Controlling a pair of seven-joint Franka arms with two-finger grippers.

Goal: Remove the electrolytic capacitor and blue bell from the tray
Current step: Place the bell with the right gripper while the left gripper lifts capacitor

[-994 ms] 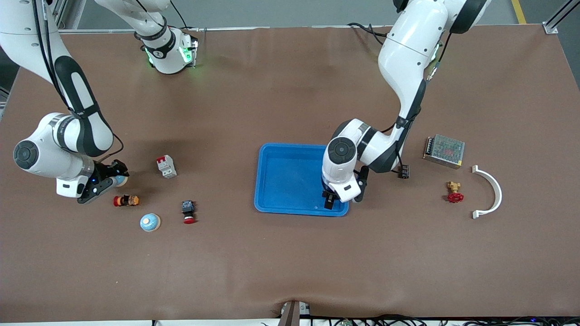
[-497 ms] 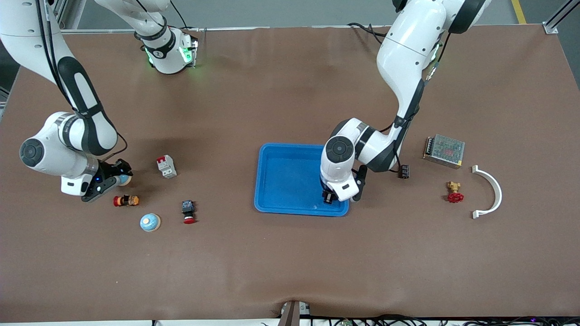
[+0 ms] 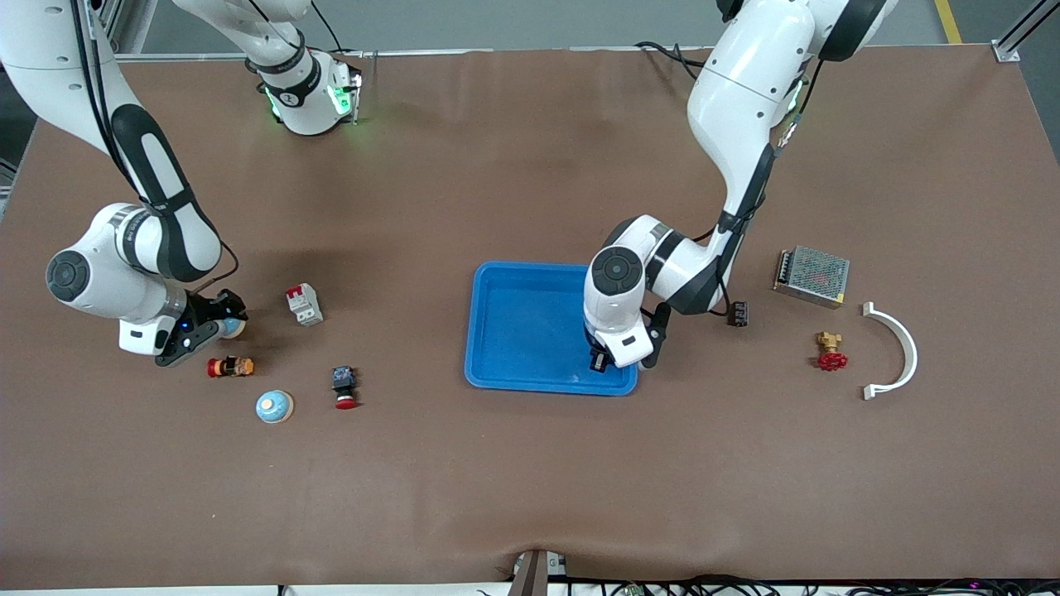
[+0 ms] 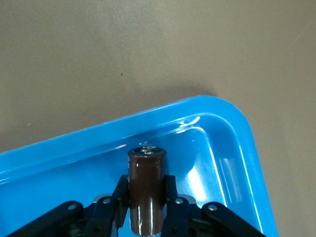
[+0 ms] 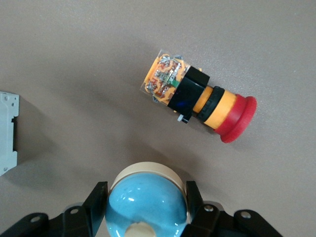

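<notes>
Over the near corner of the shallow blue plastic tray [image 3: 530,327], the left claw [image 4: 146,210] clamps a dark brown cylindrical capacitor [image 4: 146,190], while the right claw [image 5: 146,207] grips a glossy blue domed bell [image 5: 146,203] above the brown worktop [image 3: 530,480].

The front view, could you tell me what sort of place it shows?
Probably a robotics lab workbench: a brown-covered table with a blue plastic tray, a metal-mesh power supply box and a small red-handled brass valve.

Brown table [image 3: 530,480] — grey floor [image 3: 513,23], perhaps concrete
</notes>
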